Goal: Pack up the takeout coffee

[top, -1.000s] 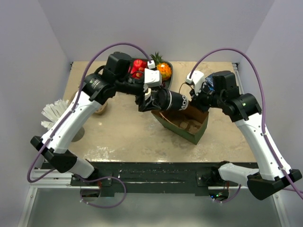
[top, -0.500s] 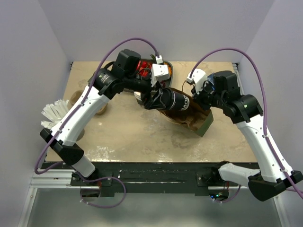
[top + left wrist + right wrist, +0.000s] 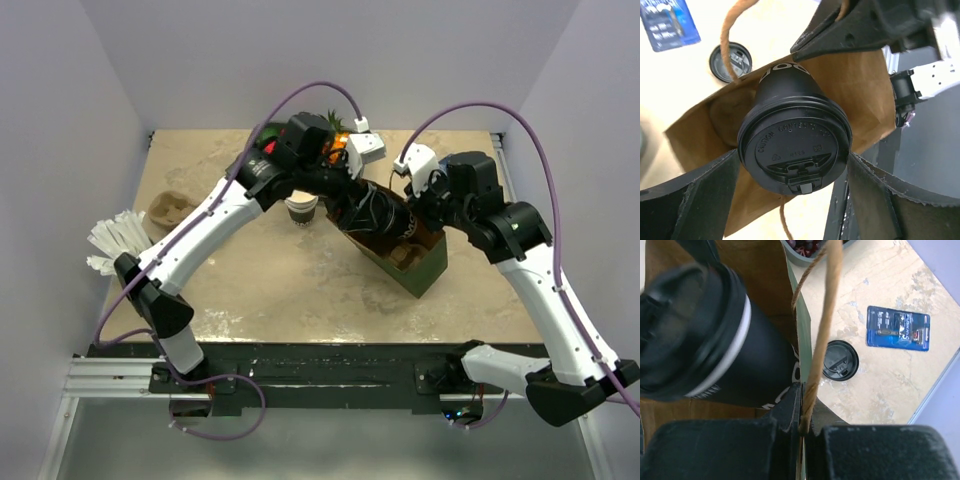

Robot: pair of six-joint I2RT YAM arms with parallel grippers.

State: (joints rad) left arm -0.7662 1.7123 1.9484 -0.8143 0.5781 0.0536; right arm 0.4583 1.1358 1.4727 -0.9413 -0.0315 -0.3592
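Note:
The takeout coffee (image 3: 792,150) is a black cup with white lettering and a black lid. It hangs tilted, its base down inside the brown paper bag (image 3: 865,90). My left gripper (image 3: 792,160) holds it, one wide finger on each side of the lid. From above, the cup (image 3: 382,220) leans into the bag (image 3: 425,268), whose outside is green. My right gripper (image 3: 802,410) is shut on the bag's rim (image 3: 799,340), with the twisted handle cord pinched between its fingers. From above, the right gripper (image 3: 420,205) sits at the bag's far edge.
A small dark cup with a whitish top (image 3: 300,210) stands left of the bag. A loose black lid (image 3: 840,360) and a blue card pack (image 3: 898,327) lie beyond the bag. A brown cup tray (image 3: 170,208) and a white bundle (image 3: 115,240) sit at the left edge.
My left arm has moved a little right and down, carrying the black cup further into the bag. The bag has shifted under the cup. The small dark cup has come into view.

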